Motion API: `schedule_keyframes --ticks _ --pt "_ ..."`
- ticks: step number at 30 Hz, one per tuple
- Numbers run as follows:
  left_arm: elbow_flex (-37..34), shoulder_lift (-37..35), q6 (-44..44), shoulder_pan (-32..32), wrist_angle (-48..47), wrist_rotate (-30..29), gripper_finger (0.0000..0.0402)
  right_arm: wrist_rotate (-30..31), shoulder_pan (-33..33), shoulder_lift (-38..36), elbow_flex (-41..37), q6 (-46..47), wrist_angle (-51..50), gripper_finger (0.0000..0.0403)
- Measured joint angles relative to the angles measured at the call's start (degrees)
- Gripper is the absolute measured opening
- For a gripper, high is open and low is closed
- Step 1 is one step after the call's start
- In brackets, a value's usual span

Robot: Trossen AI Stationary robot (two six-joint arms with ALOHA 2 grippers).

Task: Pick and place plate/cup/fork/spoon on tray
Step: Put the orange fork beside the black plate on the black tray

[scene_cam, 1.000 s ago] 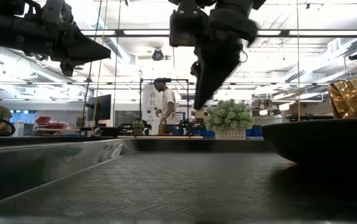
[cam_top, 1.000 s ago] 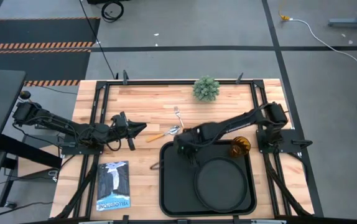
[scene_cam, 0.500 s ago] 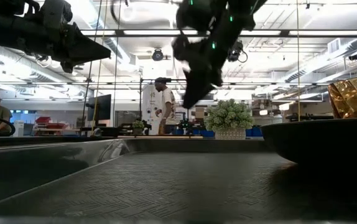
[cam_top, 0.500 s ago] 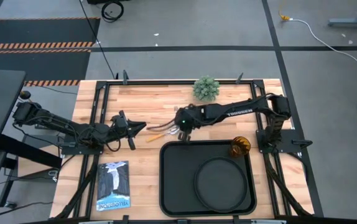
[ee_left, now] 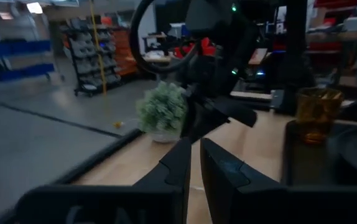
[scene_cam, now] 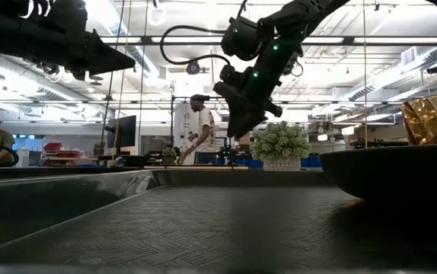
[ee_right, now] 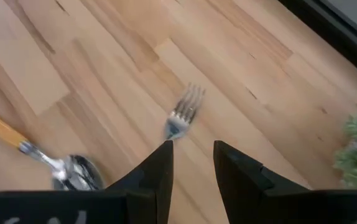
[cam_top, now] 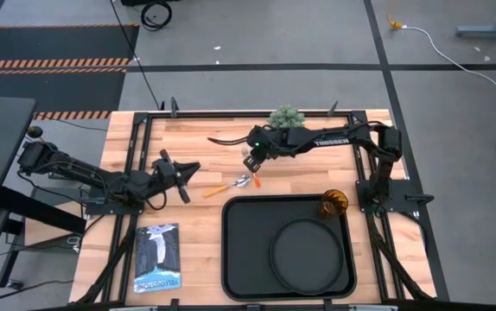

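The right hand point(cam_top: 251, 161) hangs over the fork point(ee_right: 183, 112) with its two fingers point(ee_right: 155, 177) a narrow gap apart and nothing between them; in its wrist view the silver tines show just ahead of the fingertips while the handle runs back out of sight beneath them. From above, only a bit of the fork's orange handle shows just past the hand. This looks like the reach for the fork, and to do it well I would want the hand lowered straight down so the fingers straddle the thin handle across its width, near the neck or a little behind it, then closed firmly, since so slim a piece lying flat on the tabletop point(cam_top: 196, 138) may slip or pivot. The fork lies just beyond the tray's point(cam_top: 231, 259) far rim, its long axis running with tines away from the tray toward the small plant point(cam_top: 287, 115) and handle end back toward the tray. The spoon point(cam_top: 231, 184) lies right beside the fork, also off the tray, bowl nearest the fork and orange handle slanting away from it, so a careless descent could nudge it. The plate point(cam_top: 304, 250) and cup point(cam_top: 333, 204) already sit on the tray. The left hand point(cam_top: 179, 168) waits beyond the spoon, its fingers nearly closed and empty.
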Motion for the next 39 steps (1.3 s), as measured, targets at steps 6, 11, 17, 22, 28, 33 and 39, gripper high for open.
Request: schedule_keyframes --ticks 6,11,17,22,28,33,39 --pt "0.02 0.00 9.20 0.00 5.25 -2.42 0.0043 1.32 0.23 0.00 0.00 1.87 4.10 0.0121" --pt "0.02 0.00 14.75 0.00 6.79 -3.20 0.0043 2.05 0.41 0.01 0.00 2.23 7.19 0.0121" --pt "0.02 0.00 12.97 0.00 5.51 -3.66 0.0043 0.24 1.19 1.83 0.07 2.37 8.39 0.0121" --pt "0.02 0.00 9.49 -0.09 4.94 -3.66 0.0043 -2.99 1.28 4.35 1.10 1.86 5.98 0.0121" --pt "0.02 0.00 6.92 0.00 5.19 -3.90 0.0043 -2.98 0.13 4.80 2.41 0.90 5.93 0.0121" --pt "0.02 0.00 5.41 0.65 5.00 -4.14 0.0043 -3.72 -1.25 5.51 2.43 0.32 7.61 0.0121" --pt "0.02 0.02 4.39 2.01 4.33 -4.14 0.0043 -5.34 -1.46 7.34 2.32 0.78 7.78 0.0121"
